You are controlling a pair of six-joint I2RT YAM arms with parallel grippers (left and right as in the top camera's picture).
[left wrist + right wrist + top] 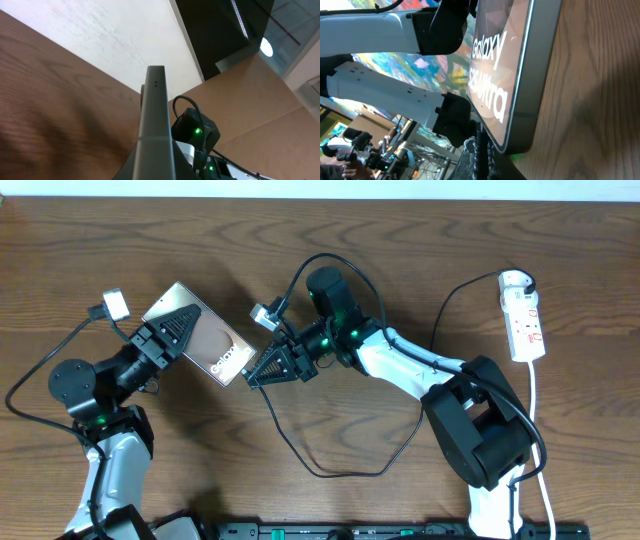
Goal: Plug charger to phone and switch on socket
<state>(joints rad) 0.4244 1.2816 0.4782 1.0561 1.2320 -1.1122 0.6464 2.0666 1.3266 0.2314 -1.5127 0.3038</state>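
Charger [340, 475] plug tip hidden btwn right fingers [262, 372]; socket [524, 320] switch state too small to tell.

The flat wooden table [420, 240] is mid-brown with darker wavy grain. The narrow plastic power-strip socket [527, 320] is white with small red markings and a white cord [535, 410]. The slab-shaped phone [205, 345] has a glossy brownish reflective face with white "Galaxy" lettering and a silver-grey rim. The long thin charger cable [330, 470] is black, as are the ridged left gripper [183, 328] and right gripper [255, 372], near small green lights.
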